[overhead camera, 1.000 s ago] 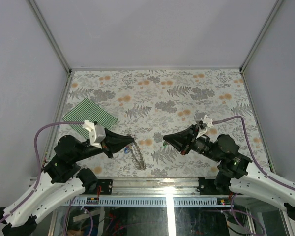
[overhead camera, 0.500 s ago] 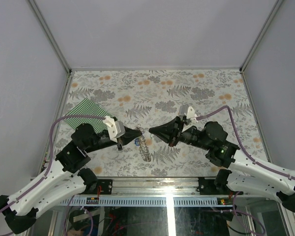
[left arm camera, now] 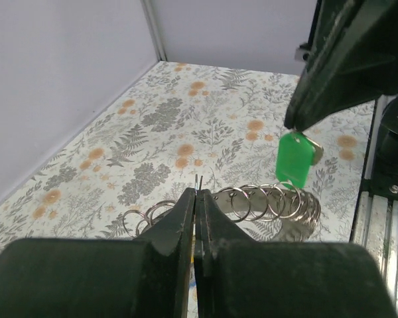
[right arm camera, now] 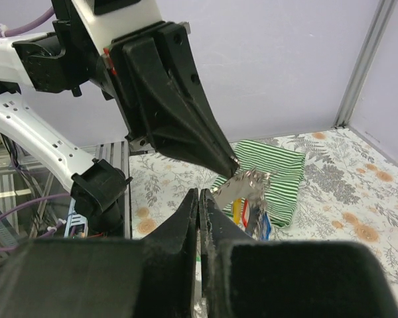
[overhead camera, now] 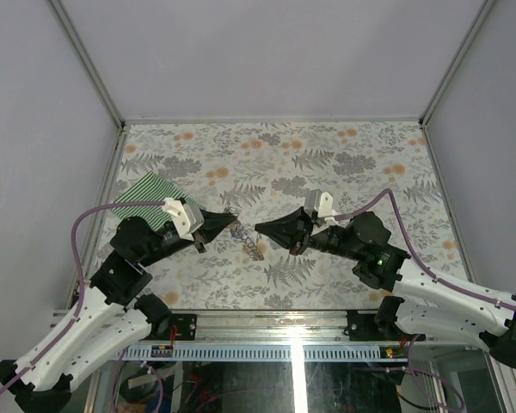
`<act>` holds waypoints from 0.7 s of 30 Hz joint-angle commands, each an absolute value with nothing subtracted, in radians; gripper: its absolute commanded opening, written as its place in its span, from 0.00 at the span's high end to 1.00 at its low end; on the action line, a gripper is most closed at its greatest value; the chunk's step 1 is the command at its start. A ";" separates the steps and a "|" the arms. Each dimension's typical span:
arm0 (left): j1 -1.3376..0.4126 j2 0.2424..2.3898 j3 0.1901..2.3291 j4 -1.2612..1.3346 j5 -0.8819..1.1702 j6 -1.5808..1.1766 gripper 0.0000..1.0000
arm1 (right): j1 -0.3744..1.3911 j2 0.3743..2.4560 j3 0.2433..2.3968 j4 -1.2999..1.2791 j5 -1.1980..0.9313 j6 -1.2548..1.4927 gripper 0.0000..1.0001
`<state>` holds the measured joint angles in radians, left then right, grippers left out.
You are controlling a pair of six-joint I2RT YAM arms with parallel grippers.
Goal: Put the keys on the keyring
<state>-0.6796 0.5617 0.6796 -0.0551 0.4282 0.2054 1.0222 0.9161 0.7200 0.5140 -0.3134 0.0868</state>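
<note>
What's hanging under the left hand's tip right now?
The keyring dangles from the left hand, with yellow, red and blue keys beneath. Their lower ends are covered by the right hand's fingers. The right hand holds the green key.

The left gripper [overhead camera: 235, 220] and the right gripper [overhead camera: 258, 228], a little apart a second ago, now stand nearly tip to tip, both having advanced forward and the right one also inward. The keyring [overhead camera: 250, 244], pinched in the left gripper, has travelled with it. Its strand now hangs just beneath the right gripper's tip, where before it trailed just clear of it.
</note>
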 commanded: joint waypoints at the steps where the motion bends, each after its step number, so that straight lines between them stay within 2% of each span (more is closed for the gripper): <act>1: -0.657 0.541 0.671 0.094 0.446 0.153 1.00 | 1.028 0.919 0.687 0.677 -0.334 0.075 1.00; 11: -0.632 0.562 0.647 0.141 0.507 0.097 1.00 | 1.028 0.974 0.655 0.783 -0.310 0.090 1.00; 21: -0.513 0.577 0.593 0.315 0.637 -0.053 1.00 | 1.027 1.039 0.644 0.936 -0.242 0.166 1.00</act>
